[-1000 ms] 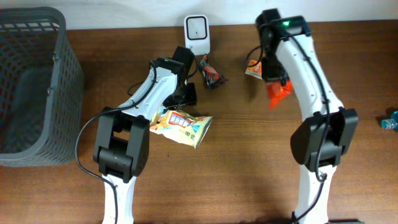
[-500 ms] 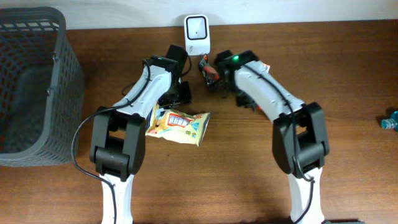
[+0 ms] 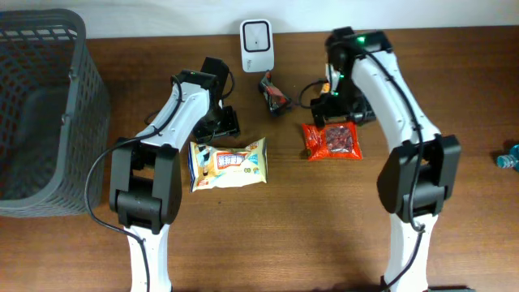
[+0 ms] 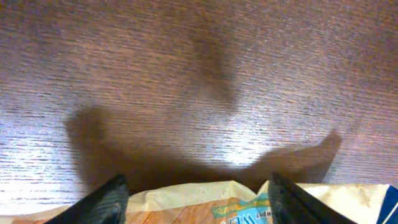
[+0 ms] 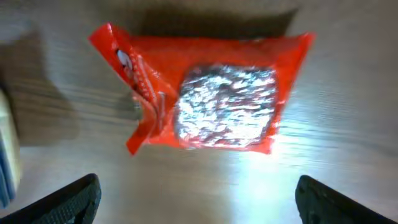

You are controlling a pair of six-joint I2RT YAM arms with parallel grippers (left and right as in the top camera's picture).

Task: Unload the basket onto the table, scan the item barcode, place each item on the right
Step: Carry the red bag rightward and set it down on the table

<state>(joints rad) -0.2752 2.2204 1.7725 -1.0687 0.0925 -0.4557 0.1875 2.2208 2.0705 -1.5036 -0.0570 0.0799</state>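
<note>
**A:** What differs from a second ago?

**B:** Both items are down. The red packet [image 3: 331, 140] was up in the grip of the right tool [image 5: 199, 196]. Now it lies flat on the desk [image 3: 324, 227], at about 5 o'clock from the scanner [image 3: 256, 36], with its shiny panel facing up.

**A:** And that tool?

**B:** It is spread as wide as it goes. Its fingers stand clear on either side and it has hold of nothing. It hovers over the packet's 12 o'clock edge.

**A:** And the left side?

**B:** The snack bag [image 3: 228, 162] sat askew under the arm. Now it lies squarer and a little further toward 9 o'clock, between 6 and 7 o'clock from the scanner. The left tool [image 4: 199, 193] is parted at the bag's 12 o'clock edge. That edge shows between the fingers, but I see neither finger pressing it, so I read the bag as let go.

**A:** What does that mean for the scan?

**B:** Half a second ago the right arm was swung in close to the scanner, but I judge the red packet has only been put down. Nothing shows whether the scanner read it. I cannot make out a barcode on the upturned face of either item.

**A:** So what comes next?

**B:** Neither tool holds anything, so the red packet probably needs a fresh grasp. Its code side then has to be turned toward the scanner window at 12 o'clock.
</note>
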